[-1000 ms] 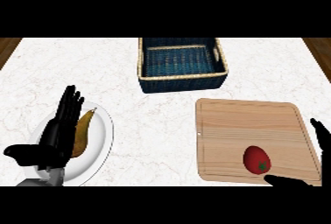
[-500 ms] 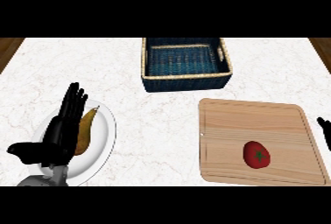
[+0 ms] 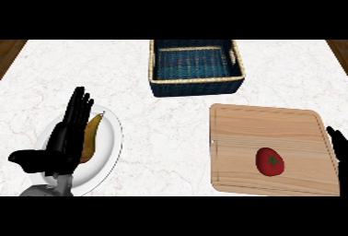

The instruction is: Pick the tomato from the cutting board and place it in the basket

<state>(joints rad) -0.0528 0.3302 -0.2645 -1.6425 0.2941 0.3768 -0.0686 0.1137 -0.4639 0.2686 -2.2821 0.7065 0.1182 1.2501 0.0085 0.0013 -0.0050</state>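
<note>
We are at the approach step: the tomato (image 3: 269, 162) lies ungrasped on the cutting board (image 3: 258, 124), well apart from the basket (image 3: 195, 84). Only fingertips of the right hand (image 3: 338, 140) show at the board's right edge; whether its fingers are spread or closed, we cannot tell. The left hand (image 3: 62, 143) rests with straight fingers over the plate (image 3: 112, 143). Next, as we judge it, the right hand must come in over the tomato and close on it.

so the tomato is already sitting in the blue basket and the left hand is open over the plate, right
Not quite. The head view shows the tomato lying on the cutting board, not in the blue basket. The rest holds: the left hand is open over the plate.
</note>
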